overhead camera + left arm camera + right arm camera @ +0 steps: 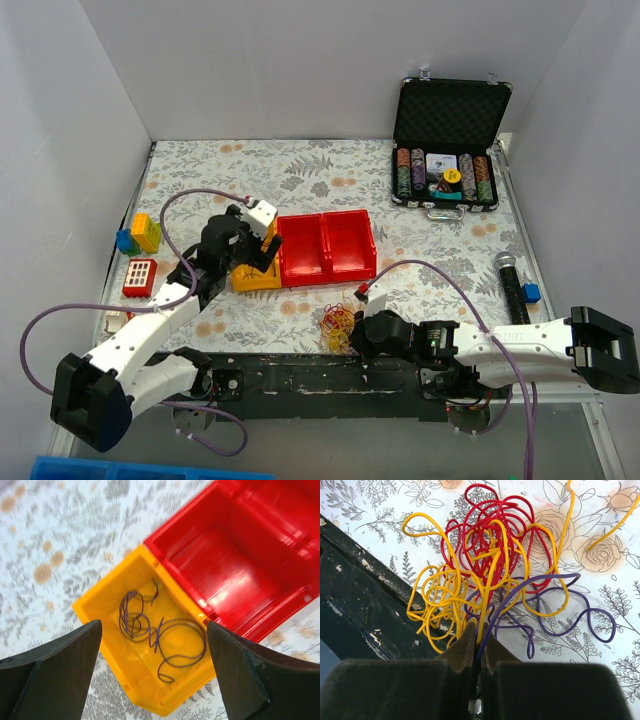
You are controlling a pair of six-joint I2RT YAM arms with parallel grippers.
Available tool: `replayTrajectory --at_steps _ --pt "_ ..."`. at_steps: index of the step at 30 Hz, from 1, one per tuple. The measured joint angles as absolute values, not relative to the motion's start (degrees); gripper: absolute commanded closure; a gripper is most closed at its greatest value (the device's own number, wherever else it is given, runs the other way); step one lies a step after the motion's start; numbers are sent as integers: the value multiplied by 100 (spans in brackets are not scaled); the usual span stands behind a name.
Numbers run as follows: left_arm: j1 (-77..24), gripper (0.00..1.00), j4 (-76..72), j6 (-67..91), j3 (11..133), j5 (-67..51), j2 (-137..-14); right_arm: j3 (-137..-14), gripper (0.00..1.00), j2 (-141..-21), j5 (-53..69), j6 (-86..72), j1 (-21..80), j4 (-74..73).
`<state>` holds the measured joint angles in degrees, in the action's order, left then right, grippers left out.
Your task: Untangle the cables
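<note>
A tangle of thin red, yellow and purple cables lies on the floral table by the near edge; it shows in the top view too. My right gripper is shut on a yellow and a purple strand at the tangle's near side. A loose purple cable lies inside a yellow bin. My left gripper hangs open and empty above that bin, in the top view.
Two red bins stand right of the yellow bin. An open case of poker chips is at the back right. Toy blocks lie at the left, a microphone at the right. A dark rail edges the table.
</note>
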<state>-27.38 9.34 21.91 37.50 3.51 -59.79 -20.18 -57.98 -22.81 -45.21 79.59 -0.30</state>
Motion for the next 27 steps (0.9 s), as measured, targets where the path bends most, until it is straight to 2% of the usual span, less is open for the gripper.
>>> replayTrajectory --at_steps 4,9,14,19,27 --pt "-2735 11 1236 2182 4206 -217 -5533 -2058 99 -5795 -2283 -4493 7959 -21" --pt "-2759 11 1712 2163 4611 -1712 -5170 -2058 99 -5793 -2285 -4473 7959 -3" --pt "-3426 11 2322 2051 4532 -2910 -5452 -2071 99 -5795 -2283 -4460 7959 -3" --pt "-4359 11 2707 1824 4154 -3430 -6047 -2145 99 -5800 -2285 -4458 7959 1" --pt "-4456 15 2724 1466 4145 -3607 -6834 -2263 99 -5905 -2324 -4425 7959 8"
